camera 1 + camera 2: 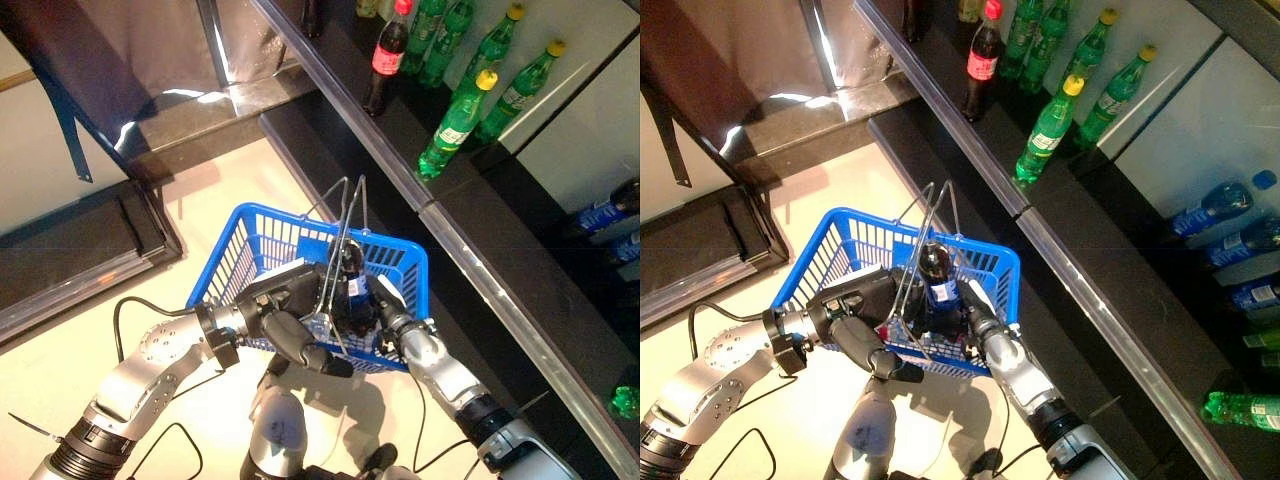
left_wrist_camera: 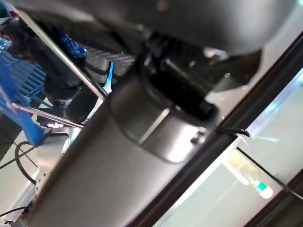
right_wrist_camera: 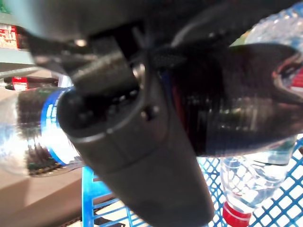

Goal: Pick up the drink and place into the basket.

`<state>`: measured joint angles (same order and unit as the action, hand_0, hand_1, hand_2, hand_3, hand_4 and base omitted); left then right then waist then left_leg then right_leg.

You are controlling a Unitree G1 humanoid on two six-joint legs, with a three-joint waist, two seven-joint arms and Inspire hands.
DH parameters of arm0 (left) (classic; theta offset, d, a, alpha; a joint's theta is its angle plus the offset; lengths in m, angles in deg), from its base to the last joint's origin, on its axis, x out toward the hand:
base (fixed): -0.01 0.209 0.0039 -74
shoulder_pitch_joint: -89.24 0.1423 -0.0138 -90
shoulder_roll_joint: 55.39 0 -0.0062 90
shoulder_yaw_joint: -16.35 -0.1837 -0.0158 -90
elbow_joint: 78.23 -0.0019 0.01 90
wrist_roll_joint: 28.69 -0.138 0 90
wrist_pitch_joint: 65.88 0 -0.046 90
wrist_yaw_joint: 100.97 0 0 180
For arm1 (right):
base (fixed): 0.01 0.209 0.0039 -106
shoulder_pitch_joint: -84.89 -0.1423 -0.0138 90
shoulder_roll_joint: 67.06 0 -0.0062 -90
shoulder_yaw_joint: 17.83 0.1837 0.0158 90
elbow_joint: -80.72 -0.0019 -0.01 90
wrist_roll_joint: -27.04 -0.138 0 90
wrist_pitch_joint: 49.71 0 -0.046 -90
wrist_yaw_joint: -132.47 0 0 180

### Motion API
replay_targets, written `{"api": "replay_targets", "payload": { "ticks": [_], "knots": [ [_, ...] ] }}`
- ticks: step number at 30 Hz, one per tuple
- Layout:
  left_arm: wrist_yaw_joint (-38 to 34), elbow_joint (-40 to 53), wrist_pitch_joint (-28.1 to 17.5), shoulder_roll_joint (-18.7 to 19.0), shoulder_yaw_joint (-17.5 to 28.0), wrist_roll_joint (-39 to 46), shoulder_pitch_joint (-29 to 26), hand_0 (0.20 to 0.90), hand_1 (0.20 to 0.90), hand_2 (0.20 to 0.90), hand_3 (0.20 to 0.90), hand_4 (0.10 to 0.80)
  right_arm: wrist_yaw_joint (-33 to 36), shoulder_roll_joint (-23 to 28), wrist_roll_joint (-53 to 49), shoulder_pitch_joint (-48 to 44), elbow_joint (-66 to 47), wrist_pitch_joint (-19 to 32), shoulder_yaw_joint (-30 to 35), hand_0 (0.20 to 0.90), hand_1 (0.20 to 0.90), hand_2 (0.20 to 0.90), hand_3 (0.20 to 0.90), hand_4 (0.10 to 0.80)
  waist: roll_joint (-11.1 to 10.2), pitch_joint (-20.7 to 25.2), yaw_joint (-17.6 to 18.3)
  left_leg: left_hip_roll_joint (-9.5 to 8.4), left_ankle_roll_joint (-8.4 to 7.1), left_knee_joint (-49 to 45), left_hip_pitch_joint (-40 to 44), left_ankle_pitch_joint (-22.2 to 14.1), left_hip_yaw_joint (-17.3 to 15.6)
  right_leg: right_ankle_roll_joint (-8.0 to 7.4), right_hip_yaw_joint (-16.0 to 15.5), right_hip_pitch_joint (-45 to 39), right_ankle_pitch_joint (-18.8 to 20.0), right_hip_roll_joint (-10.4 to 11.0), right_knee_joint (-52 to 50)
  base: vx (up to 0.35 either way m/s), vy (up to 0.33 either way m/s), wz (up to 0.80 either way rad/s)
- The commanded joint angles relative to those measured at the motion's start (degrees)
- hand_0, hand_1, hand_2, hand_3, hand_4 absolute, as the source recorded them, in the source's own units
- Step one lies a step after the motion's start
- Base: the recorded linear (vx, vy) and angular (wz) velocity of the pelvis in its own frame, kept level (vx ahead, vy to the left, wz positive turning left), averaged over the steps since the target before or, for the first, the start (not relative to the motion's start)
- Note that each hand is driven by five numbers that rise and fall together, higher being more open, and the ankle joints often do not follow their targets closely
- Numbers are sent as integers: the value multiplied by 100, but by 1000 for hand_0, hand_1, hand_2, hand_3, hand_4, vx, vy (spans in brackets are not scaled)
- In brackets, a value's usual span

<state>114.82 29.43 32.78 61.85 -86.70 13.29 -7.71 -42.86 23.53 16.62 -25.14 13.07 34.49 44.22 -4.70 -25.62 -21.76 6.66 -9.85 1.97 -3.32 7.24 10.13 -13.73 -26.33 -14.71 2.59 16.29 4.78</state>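
A dark drink bottle with a blue label (image 1: 350, 278) is held tilted over the blue wire basket (image 1: 250, 216). My right hand (image 1: 388, 312) is shut on it from the near right side. The right wrist view shows the same dark bottle (image 3: 236, 109) pressed against my right hand (image 3: 142, 156), above the blue mesh. My left hand (image 1: 285, 318) is at the basket's near left rim, curled round the base of the metal wire handle (image 1: 345, 225), which stands up over the basket. A clear bottle with a red cap (image 3: 241, 189) lies in the basket.
A dark shelf edge (image 1: 400, 170) runs diagonally just right of the basket. On the shelf stand green bottles (image 1: 455, 125) and a cola bottle (image 1: 385, 60); blue-labelled bottles (image 1: 605, 215) lie lower right. A dark platform (image 1: 80, 240) is at the left.
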Motion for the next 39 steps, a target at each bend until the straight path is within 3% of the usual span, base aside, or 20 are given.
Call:
{"api": "replay_targets", "payload": {
  "ticks": [1,20,39],
  "knots": [
    [912,1505,-1365,-1211,-207,1343,-679,300,300,300,200,100,-114,-94,442,-188,235,646,-612,300,300,300,200,100,-3,2396,49,188,336,303,509,-392,-643,121,96,363,255,293,-231,0,0,0],
    [1250,1489,-1245,-1178,-692,1433,-1010,300,300,300,200,100,-878,365,1871,-1455,720,-64,-1285,300,300,300,200,100,-147,2386,-101,171,336,303,538,-364,-571,140,-18,293,304,253,-229,5,-4,3],
    [1203,1744,-1432,-1221,-847,1624,-1451,300,300,300,200,100,-1337,-401,1335,-1439,1741,-164,-1387,300,300,300,200,100,-139,2429,-195,111,377,303,596,-395,-493,120,-78,234,337,265,-208,7,1,1]
  ]
}}
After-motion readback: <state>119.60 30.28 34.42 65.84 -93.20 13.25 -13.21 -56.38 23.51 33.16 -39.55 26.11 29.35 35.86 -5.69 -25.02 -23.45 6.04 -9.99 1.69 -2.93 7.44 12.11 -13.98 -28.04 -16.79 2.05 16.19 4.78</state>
